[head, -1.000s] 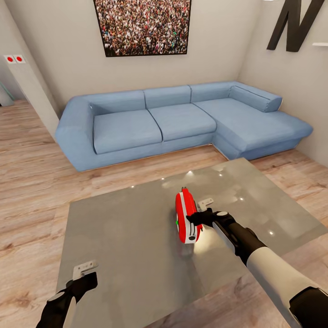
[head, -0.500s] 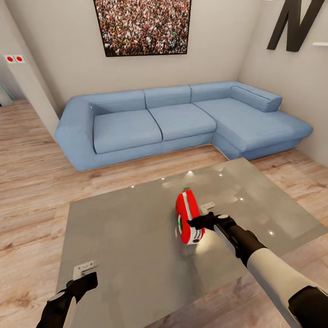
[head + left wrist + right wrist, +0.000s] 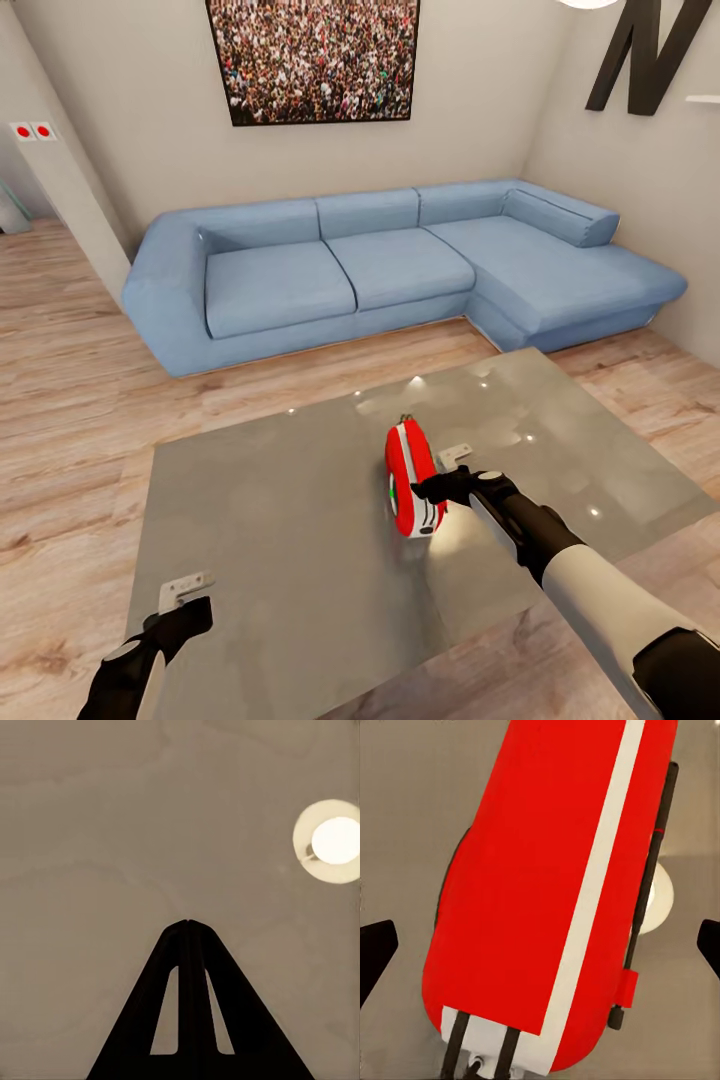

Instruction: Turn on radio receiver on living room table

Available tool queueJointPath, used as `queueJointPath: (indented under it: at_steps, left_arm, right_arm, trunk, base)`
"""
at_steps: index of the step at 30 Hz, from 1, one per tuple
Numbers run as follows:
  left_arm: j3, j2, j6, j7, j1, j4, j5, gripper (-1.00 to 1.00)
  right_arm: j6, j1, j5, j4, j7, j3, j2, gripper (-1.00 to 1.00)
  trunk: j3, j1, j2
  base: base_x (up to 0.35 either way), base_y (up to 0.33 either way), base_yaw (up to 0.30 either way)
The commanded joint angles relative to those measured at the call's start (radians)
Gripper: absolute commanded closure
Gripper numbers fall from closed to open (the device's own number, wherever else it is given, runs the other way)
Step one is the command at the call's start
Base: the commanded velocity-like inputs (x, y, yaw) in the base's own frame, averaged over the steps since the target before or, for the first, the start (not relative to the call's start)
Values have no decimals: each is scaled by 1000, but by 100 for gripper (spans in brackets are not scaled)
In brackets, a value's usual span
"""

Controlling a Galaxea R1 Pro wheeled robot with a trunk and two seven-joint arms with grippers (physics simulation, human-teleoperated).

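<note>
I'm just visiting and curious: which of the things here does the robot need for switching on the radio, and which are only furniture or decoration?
Part of the job:
radio, red, on the table
table, grey and glossy
right gripper, open, at the radio's near end

Just there:
left gripper, shut, over the table's near corner
sofa, blue
crowd picture
letter N

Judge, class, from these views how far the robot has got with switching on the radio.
Done: the robot is at the glossy grey table. In hand: the right gripper, fingers spread, sits against the slim red white-striped radio receiver, which stands on edge. Left: whether it is on cannot be told. The left gripper, shut, hovers apart.
</note>
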Motion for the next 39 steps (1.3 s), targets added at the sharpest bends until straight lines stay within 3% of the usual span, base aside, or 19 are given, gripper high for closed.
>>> queueJointPath:
  at_steps: [1, 25, 39]
  left_arm:
    - [0, 0, 0, 0, 0, 1, 0, 100]
    - [1, 19, 3, -1, 0, 2, 0, 100]
    - [0, 19, 2, 0, 0, 10, -1, 100]
  right_arm:
    - [0, 0, 0, 0, 0, 0, 0, -100]
    - [-5, 0, 3, 0, -15, 1, 1, -100]
    - [-6, 0, 3, 29, -18, -1, 0, -100]
  trunk:
    - [3, -4, 7]
    - [78, -96, 175]
    - [122, -150, 273]
  base:
    - [0, 0, 0]
    - [-2, -2, 0]
    - [-237, -153, 0]
